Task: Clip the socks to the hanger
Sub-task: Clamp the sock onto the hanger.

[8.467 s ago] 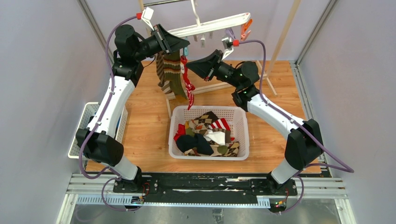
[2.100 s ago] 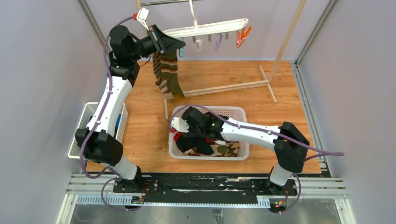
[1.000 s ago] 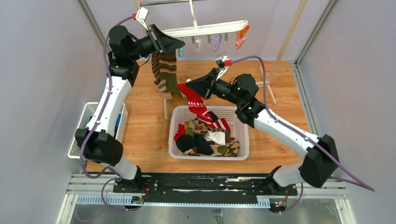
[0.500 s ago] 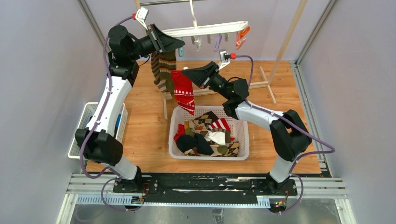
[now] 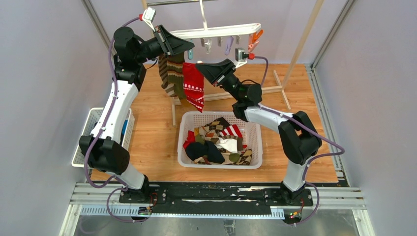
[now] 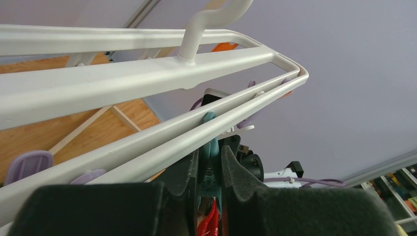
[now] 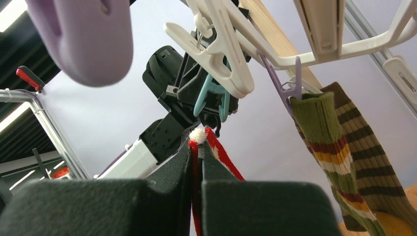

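Observation:
The white hanger (image 5: pixel 223 30) hangs at the back; its rails fill the left wrist view (image 6: pixel 147 73). My left gripper (image 5: pixel 188 50) is shut on a teal clip (image 6: pixel 210 147) under the hanger's left end, squeezing it. My right gripper (image 5: pixel 199 66) is shut on a red sock (image 5: pixel 193 87) with white pattern and holds its top edge (image 7: pixel 199 137) just below the teal clip (image 7: pixel 209 98). An olive-striped sock (image 5: pixel 172 76) hangs clipped beside it and shows in the right wrist view (image 7: pixel 339 147). More socks (image 5: pixel 219 142) lie in the white basket (image 5: pixel 255 132).
Purple (image 5: pixel 229 44), white (image 5: pixel 209 45) and orange clips (image 5: pixel 254 39) dangle from the hanger. A wooden rack (image 5: pixel 300 44) stands behind, its base on the wooden table. A second white basket (image 5: pixel 83 137) sits at the left edge.
My right gripper went into the basket, took the red sock and lifted it up and left to the teal clip. The left gripper has stayed at the clip.

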Controlling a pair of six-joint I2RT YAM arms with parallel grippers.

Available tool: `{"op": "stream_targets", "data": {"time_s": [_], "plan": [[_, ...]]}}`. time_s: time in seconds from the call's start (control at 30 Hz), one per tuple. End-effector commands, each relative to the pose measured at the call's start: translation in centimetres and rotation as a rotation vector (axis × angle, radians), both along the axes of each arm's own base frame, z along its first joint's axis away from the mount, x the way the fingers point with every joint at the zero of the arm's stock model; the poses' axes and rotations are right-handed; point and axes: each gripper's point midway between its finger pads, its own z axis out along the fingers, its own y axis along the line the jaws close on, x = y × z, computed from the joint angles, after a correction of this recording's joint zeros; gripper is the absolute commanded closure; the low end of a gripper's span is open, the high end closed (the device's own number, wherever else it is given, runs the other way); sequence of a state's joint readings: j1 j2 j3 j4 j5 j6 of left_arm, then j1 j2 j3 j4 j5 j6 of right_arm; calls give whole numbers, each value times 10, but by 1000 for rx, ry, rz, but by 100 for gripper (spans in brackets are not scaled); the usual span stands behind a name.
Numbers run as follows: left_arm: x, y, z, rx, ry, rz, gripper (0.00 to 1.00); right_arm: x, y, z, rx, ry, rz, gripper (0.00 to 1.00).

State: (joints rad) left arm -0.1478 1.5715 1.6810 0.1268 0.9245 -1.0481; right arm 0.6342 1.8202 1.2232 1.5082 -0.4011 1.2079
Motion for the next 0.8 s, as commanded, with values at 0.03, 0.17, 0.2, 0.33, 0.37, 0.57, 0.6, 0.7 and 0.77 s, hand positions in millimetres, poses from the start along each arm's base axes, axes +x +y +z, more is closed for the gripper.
{"op": "stream_targets", "data": {"time_s": [0.03,0.17,0.2,0.33,0.37,0.57,0.6,0.7,0.77], "plan": [[-13,5,16,-9,-43,-14,100,4,-15,25,98,-51,-17,100],[-13,5,16,-9,-42,-14,100,7,-15,29,113,-52,-18,100],[-13,5,16,-10,-43,-13,100,8,-15,30,116,-51,-19,100],[-14,5,18,-10,-46,-16,100,10,-16,34,126,-58,-23,100],[-14,5,18,-10,-47,-16,100,10,-16,35,128,-58,-25,100],[-15,5,18,-10,-48,-17,100,14,-17,35,138,-49,-34,100],[-16,5,19,-10,-50,-17,100,15,-17,36,139,-50,-35,100],[-15,5,18,-10,-48,-18,100,14,-16,36,133,-57,-32,100],[-15,5,18,-9,-48,-18,100,15,-16,36,132,-57,-38,100]]}}
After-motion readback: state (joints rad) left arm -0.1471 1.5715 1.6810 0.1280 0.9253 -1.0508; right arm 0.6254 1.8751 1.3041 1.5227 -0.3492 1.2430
